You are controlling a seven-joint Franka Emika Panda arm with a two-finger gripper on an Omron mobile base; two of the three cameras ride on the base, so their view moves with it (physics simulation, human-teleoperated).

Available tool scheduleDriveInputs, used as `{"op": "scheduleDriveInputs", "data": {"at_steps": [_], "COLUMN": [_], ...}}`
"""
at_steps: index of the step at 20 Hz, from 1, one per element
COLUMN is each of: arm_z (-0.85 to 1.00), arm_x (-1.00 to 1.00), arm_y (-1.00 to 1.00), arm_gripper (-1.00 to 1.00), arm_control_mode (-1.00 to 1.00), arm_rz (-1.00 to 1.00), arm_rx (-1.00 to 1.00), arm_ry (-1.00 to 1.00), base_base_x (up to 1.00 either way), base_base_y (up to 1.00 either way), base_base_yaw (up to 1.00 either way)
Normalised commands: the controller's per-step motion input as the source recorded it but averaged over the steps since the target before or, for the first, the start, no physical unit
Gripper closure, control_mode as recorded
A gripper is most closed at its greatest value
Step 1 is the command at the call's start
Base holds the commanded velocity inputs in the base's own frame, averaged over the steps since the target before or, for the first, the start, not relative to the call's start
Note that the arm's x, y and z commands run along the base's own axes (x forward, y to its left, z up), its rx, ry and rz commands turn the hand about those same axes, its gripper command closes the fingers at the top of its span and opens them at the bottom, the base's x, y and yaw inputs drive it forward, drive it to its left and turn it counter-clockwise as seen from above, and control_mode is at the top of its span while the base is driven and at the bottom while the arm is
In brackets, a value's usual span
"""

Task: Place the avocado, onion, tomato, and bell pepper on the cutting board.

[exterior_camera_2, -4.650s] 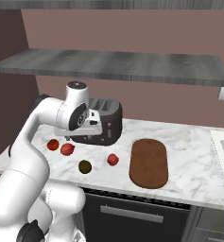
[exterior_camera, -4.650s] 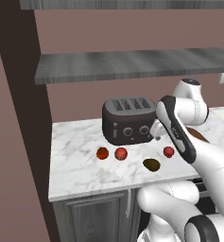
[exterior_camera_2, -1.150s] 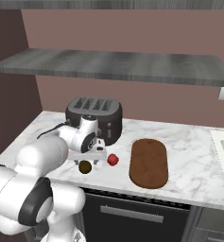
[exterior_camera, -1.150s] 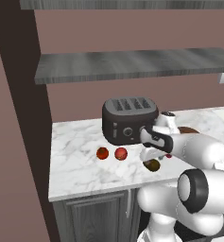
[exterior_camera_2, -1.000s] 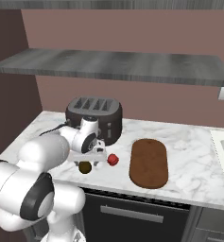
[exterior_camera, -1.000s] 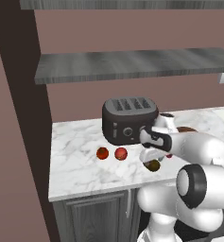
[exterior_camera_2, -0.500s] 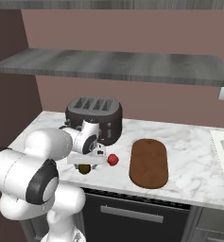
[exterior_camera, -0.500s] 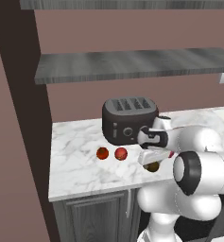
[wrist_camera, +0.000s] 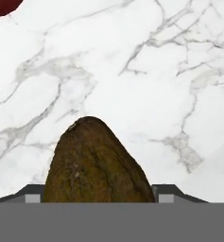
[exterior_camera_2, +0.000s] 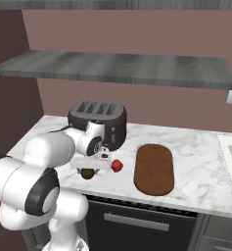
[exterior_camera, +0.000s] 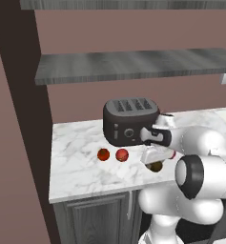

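The gripper [exterior_camera_2: 89, 165] hangs low over the counter [exterior_camera: 76, 164], with the avocado [wrist_camera: 97, 163] directly under it and between its fingers. In the hand view the fruit fills the gap from one finger tip [wrist_camera: 30, 193] to the other. The jaws have closed onto it; the fingers are mostly hidden behind the fruit and the hand.

The avocado [exterior_camera_2: 87, 173] is held just off the marble in front of the toaster [exterior_camera_2: 99, 121]. A red ball [exterior_camera_2: 117, 165] lies just beside the gripper on the board side, and the cutting board [exterior_camera_2: 154, 168] is farther out that way, well apart. On the opposite side of the gripper, two more red balls [exterior_camera: 112, 155] sit near each other.

The avocado is probably light, firm and rough-skinned, so slip should be modest, but its egg shape tapers. A hold across the widest middle, not the narrow end seen rising toward the camera, seems safest; gripped off-centre, it may squirt out.
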Motion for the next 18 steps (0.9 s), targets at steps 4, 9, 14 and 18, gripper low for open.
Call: {"op": "scheduleDriveInputs", "data": {"at_steps": [4,9,14,18], "arm_z": [0.42,0.36,0.21,0.09], "arm_x": [-0.34,-0.15,0.00,0.06], "arm_y": [-0.28,-0.58,-0.81,-0.83], "arm_gripper": [1.00,1.00,1.00,1.00], "arm_control_mode": [-1.00,-1.00,-1.00,-1.00], "arm_rz": [-0.02,-0.08,-0.17,-0.17], "arm_rx": [0.02,0.00,0.00,0.00], "arm_ry": [-0.05,-0.04,0.00,-0.06], "base_base_x": [0.00,0.00,0.00,0.00], "base_base_y": [0.00,0.00,0.00,0.00], "base_base_yaw": [0.00,0.00,0.00,0.00]}}
